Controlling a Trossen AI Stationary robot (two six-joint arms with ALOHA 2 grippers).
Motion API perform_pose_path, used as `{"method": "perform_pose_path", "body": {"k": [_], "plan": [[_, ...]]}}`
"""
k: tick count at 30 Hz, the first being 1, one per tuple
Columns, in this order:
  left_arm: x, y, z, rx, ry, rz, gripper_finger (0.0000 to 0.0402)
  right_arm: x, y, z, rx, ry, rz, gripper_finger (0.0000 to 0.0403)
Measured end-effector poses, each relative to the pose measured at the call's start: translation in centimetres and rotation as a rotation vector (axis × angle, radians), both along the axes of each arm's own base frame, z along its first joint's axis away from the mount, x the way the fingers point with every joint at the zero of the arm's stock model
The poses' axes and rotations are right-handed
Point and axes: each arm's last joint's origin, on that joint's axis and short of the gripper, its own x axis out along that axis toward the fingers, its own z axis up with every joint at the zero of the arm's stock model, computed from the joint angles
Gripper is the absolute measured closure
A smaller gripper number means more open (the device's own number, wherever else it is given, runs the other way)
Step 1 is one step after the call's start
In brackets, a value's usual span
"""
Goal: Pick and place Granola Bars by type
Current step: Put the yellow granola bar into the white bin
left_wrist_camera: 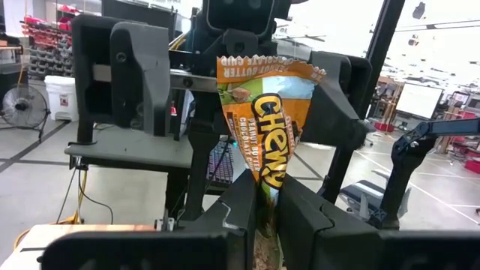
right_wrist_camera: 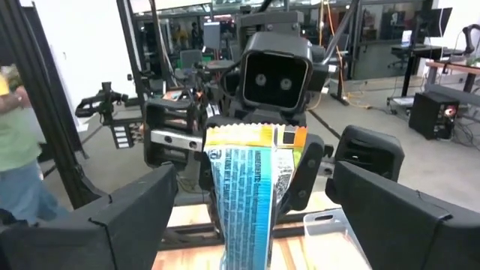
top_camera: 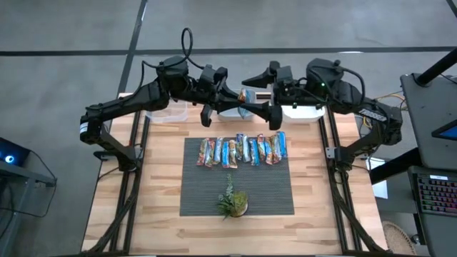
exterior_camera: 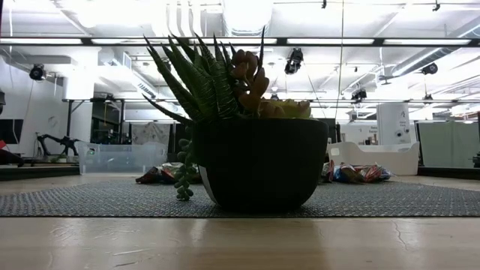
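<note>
One granola bar (left_wrist_camera: 264,124) in an orange wrapper is held high over the table's far part, with my left gripper (left_wrist_camera: 267,193) shut on it. My right gripper (right_wrist_camera: 255,217) faces it from the table's right, level and open. Its two fingers (right_wrist_camera: 127,217) stand wide on either side of the bar (right_wrist_camera: 247,195) without touching it. In the high view the two grippers meet at the bar (top_camera: 245,96). Several more granola bars (top_camera: 243,150) lie flat in a row on the dark mat (top_camera: 200,185). My left gripper pinches the bar's middle between its two fingers. The fingers (left_wrist_camera: 304,210) come in level from the table's left. The bar sticks out past the fingertips toward my right gripper, lifted clear of the table.
A small potted plant (top_camera: 232,203) stands on the mat's near part and fills the low view's middle (exterior_camera: 259,165). A clear bin (top_camera: 168,113) sits at the far left and a white bin (top_camera: 303,111) at the far right. A person (right_wrist_camera: 19,150) stands beyond the table.
</note>
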Motion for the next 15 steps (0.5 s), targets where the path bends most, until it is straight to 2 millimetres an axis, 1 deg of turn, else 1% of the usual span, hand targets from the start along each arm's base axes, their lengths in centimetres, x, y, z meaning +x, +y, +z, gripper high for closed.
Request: {"method": "perform_pose_path", "body": {"k": [8,15], "plan": [[0.03,-0.12,-0.01,0.0,0.0,-0.004,0.0377,0.12,-0.01,0.05,0.007,-0.01,0.001,0.0054],[0.03,-0.14,-0.01,-0.001,0.0,-0.005,0.0377,0.13,0.0,0.07,0.01,-0.014,0.005,0.0077]]}}
